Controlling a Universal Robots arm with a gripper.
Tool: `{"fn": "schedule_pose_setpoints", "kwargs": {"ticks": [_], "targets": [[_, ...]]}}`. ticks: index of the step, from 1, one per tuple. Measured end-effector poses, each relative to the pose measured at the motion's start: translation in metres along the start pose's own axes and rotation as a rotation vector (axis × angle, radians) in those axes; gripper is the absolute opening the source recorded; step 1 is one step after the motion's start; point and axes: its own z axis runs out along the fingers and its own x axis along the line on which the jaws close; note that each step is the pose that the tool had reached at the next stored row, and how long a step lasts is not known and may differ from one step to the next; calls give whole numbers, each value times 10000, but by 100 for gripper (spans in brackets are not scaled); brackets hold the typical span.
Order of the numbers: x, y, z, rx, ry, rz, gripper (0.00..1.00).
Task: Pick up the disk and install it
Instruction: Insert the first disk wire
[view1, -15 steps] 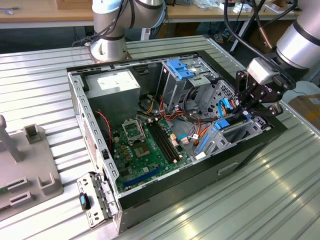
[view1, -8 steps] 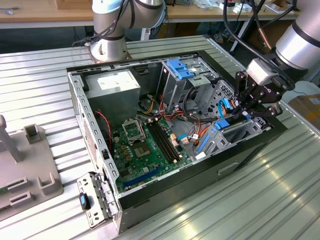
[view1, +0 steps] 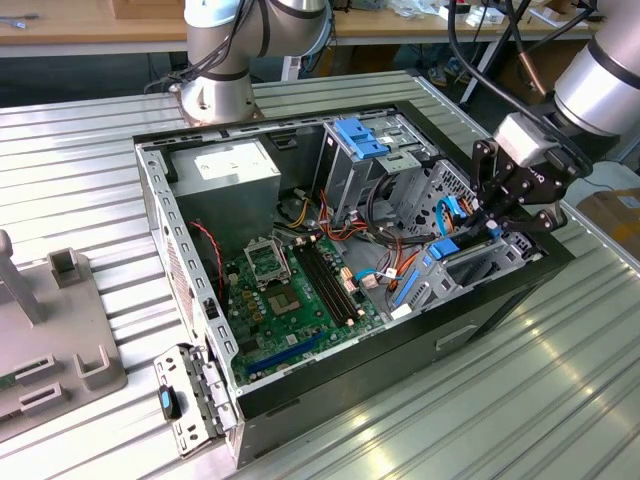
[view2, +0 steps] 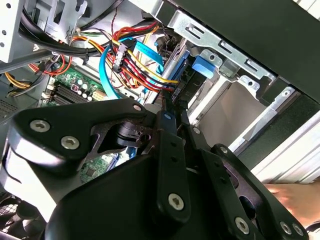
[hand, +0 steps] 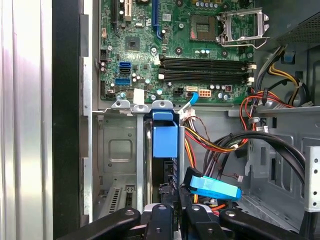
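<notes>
The disk (hand: 165, 142) stands on its thin edge in a slot of the metal drive cage (hand: 117, 150), right in front of the gripper's (hand: 177, 216) fingertips. From the first wrist view you see its bright blue rail end and a dark, narrow strip of its side running back toward the fingers. The gripper's two black fingers are drawn close together and they seem to pinch the near edge of the disk between them, though the spot where they touch is partly hidden. In the exterior view the gripper (view1: 492, 222) dips into the front corner of the open computer case (view1: 160, 210), with the blue of the disk (view1: 445, 247) just below its fingertips. Right beside the fingers lies a flat blue plug (hand: 215, 187) on a cable, and a thick bunch of red, yellow, orange and black wires (hand: 225, 145) loops past on the same side. Further out past the fingertips lies the green motherboard (hand: 190, 50) with its long black memory slots. Well away from the gripper, at the far end of the case, sit a grey power box (view1: 225, 170) and a blue bracket (view1: 360, 138) – all on a ribbed metal table (view1: 560, 380).
</notes>
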Motion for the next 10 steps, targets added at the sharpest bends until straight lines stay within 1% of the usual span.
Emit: {"fn": "schedule_pose_setpoints", "kwargs": {"ticks": [3, 4, 7, 8, 9, 10], "targets": [[0, 0, 0, -2, 0, 4, 16], [0, 1, -1, -37, 2, 9, 16], [0, 0, 0, -50, 0, 8, 16], [0, 0, -1, -46, 1, 54, 16], [0, -1, 0, -22, 1, 301, 16], [0, -1, 0, -15, 0, 377, 16]]}}
